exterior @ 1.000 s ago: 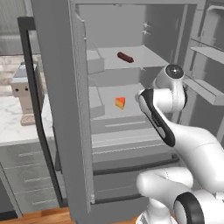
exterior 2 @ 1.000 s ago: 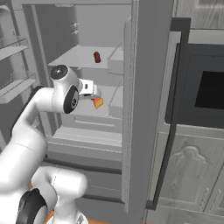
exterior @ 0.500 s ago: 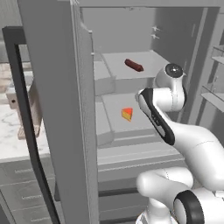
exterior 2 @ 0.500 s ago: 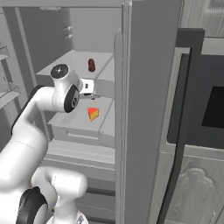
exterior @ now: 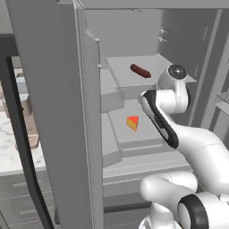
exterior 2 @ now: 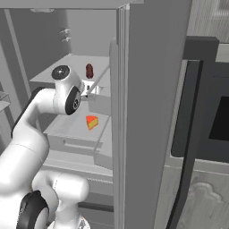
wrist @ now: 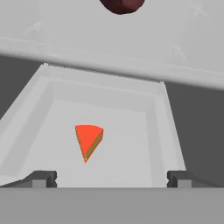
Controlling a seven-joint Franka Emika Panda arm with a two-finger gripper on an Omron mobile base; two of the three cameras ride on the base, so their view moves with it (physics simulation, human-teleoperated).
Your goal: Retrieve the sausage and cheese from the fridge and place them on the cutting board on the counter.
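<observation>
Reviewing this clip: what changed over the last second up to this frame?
The base drove closer to the open fridge, so both base views shifted and its shelves loom larger. Nothing was grasped or released. The sausage stays on the upper shelf, the cheese on the lower one, and the gripper remains open and empty.

The hand [wrist: 111,179] pointed down into a shallow grey fridge bin [wrist: 164,131], its two dark fingertips [wrist: 41,178] set wide apart at the near rim with nothing between them. The cheese [wrist: 89,141] lay on the bin's floor, a red-orange wedge with its narrow point turned toward the fingertips, nearer the left tip than the right and clear of both. Beyond the bin's far wall ran a grey shelf [wrist: 109,52], where the sausage's [wrist: 122,5] dark rounded end showed, cut off by the frame.
</observation>
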